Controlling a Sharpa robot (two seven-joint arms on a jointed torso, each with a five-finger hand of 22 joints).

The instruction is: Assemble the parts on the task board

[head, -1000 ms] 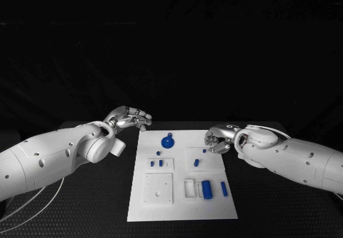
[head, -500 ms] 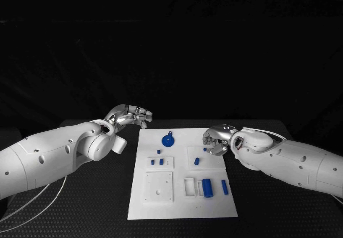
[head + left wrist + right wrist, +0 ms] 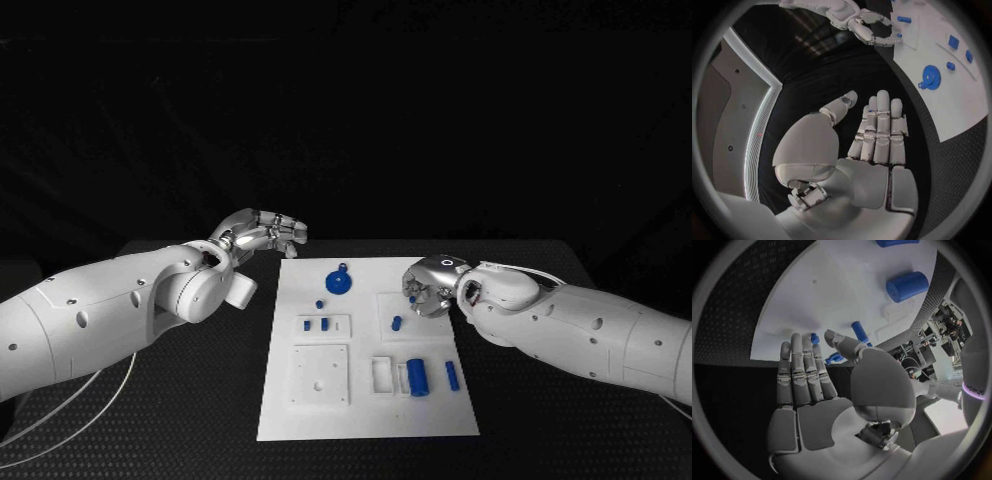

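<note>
Head view: right hand (image 3: 428, 285) farther over task board (image 3: 368, 400) than before.

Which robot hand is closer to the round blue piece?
Left. The right hand hovers over the board's right edge, just beside the small blue peg; the left hand hangs off the task board's far-left corner.

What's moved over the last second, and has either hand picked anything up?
The right hand has moved in over the right edge of the task board, toward the small blue peg; its fingers are apart and it holds nothing. The left hand has stayed off the board's far left corner, empty. The blue parts have not moved.
</note>
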